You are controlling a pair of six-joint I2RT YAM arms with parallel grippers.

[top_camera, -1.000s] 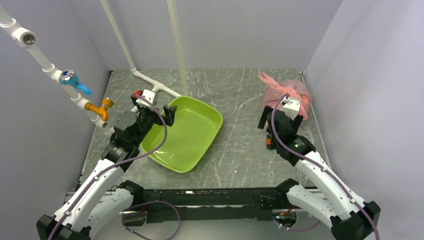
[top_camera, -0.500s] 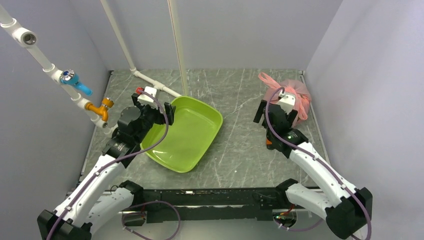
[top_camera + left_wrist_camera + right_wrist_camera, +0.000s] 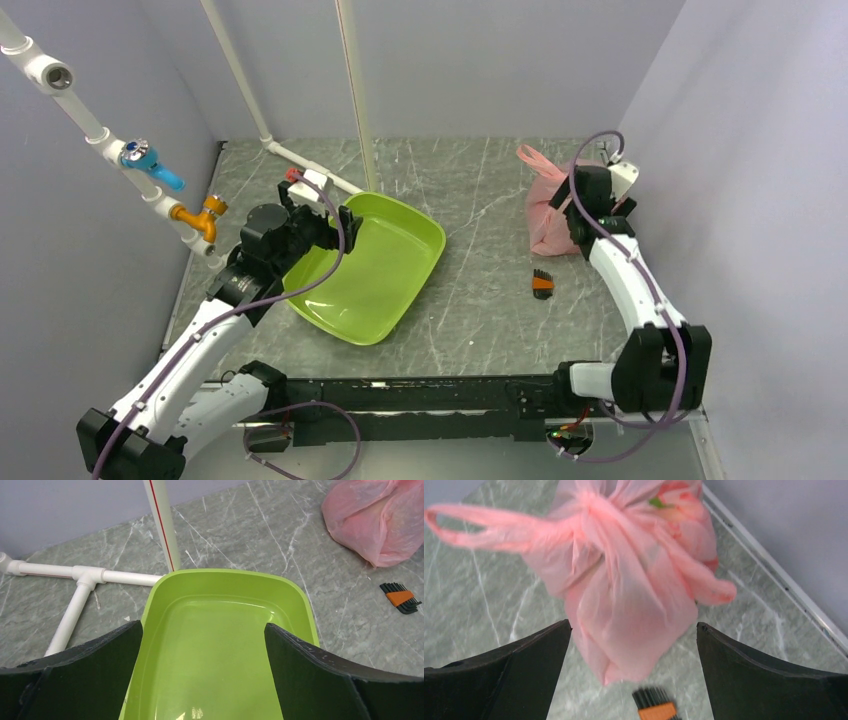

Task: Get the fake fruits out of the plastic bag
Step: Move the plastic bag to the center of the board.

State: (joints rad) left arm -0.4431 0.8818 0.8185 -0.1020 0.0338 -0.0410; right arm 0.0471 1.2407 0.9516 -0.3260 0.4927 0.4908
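My right gripper, fingers spread wide and holding nothing, hangs over the pink plastic bag, which lies knotted and bunched on the table's far right, near the side wall. The fake fruits show only as red and green patches through the bag's far end. My left gripper, equally spread and empty, hangs over the green tray, well apart from the bag.

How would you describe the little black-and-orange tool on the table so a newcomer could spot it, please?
On the grey marbled table, look right of the lime-green plastic tray, toward the crinkly pink plastic bag by the right wall. Just nearer than that bag lies a set of black hex keys in an orange holder, the only small dark thing there.
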